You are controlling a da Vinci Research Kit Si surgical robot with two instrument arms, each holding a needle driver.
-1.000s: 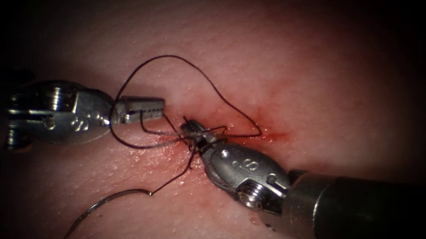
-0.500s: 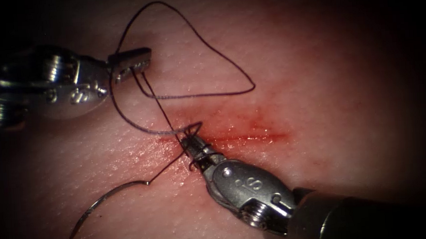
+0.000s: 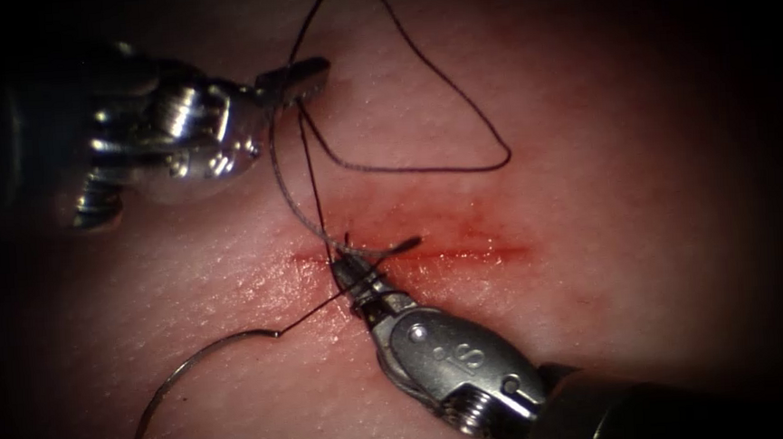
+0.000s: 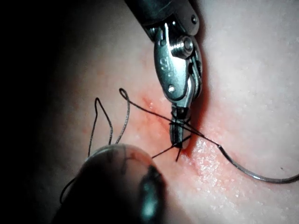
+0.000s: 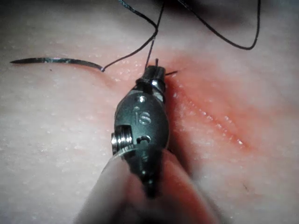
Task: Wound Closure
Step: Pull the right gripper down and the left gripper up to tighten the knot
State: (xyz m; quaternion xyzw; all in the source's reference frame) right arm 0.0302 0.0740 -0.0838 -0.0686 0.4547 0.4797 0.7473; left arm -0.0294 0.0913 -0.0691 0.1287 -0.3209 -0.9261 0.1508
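The cut (image 3: 452, 253) runs across the tissue (image 3: 586, 144) as a red line. The curved needle (image 3: 192, 366) lies loose on the surface below and left of the cut's left end, held by neither tool and not in the tissue. My left tool (image 3: 297, 78) is up and to the left of the cut, shut on the thread (image 3: 421, 109), which arcs in a wide loop above the cut. My right tool (image 3: 349, 272) is at the cut's left end, shut on the thread near the knot, with a short tail sticking out. The right tool (image 4: 178, 135) (image 5: 154, 74) and needle (image 4: 252, 170) (image 5: 56, 60) also show in both wrist views.
Red fluid (image 3: 428, 222) stains the tissue around the cut (image 5: 215, 126). The right tool's shaft (image 3: 621, 414) enters from the lower right. Thread strands (image 4: 107, 126) hang between the two tools.
My left tool has risen and shifted right, drawing the thread up so the loop stands taller. My right tool has stayed at the cut's left end. The needle has barely moved.
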